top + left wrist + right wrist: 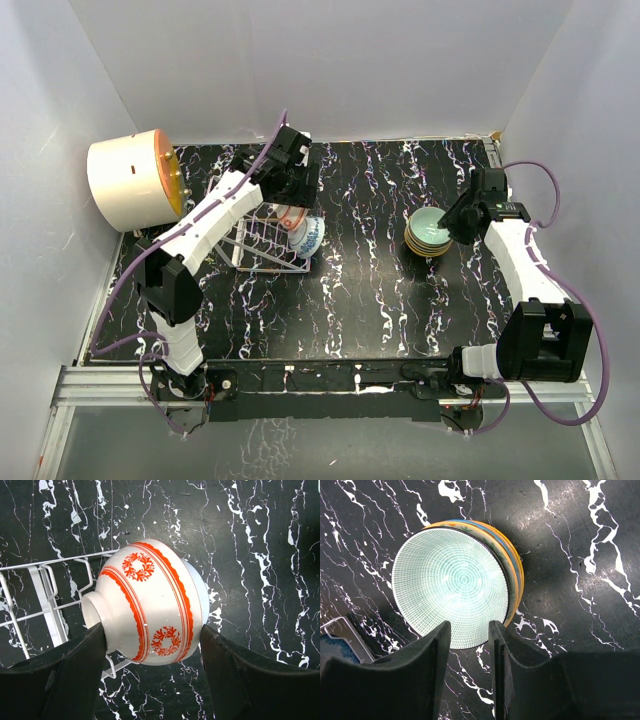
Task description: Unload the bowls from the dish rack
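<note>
A white bowl with red wreaths (150,602) is held on its side at the end of the silver wire dish rack (45,605). My left gripper (153,627) spans it from foot to rim, with both fingers touching it. A white bowl with blue flowers (203,595) sits just in front of it. From above, the left gripper (297,205) is over the rack (262,245). My right gripper (468,630) is open and empty over the right rim of a pale teal bowl (455,587). That bowl tops a stack with blue and yellow rims (517,575), right of centre (428,230).
A large cream-and-orange cylinder (135,180) lies at the far left beside the rack. White walls close in the black marbled table (360,300) on three sides. Both arm bases sit at the near edge.
</note>
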You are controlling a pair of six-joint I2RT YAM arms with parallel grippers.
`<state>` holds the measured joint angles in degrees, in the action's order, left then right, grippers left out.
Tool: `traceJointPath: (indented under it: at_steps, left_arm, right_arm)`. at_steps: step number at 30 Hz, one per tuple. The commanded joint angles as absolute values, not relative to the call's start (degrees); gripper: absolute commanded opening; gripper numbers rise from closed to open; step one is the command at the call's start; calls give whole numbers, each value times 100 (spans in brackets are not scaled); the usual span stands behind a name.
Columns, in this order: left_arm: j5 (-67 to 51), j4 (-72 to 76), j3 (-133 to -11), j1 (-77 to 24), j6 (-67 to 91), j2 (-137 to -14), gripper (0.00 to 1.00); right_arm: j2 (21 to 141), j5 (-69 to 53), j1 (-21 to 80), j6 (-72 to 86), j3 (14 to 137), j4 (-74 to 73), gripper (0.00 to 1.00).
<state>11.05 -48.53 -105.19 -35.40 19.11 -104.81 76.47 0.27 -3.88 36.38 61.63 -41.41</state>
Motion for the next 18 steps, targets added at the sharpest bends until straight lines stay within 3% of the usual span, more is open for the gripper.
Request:
traceJointPath:
  at_steps: [1,18]
  left_arm:
    - [874,-4784,-10788,-3533,1881,-10193,42]
    - [-986,-3637,-10861,-3425,2474,-9774,42]
  right_arm:
    - [7385,-110,-416,3351,6455,-3635,39]
    - [7243,-2625,-410,3282,6362,-2388,43]
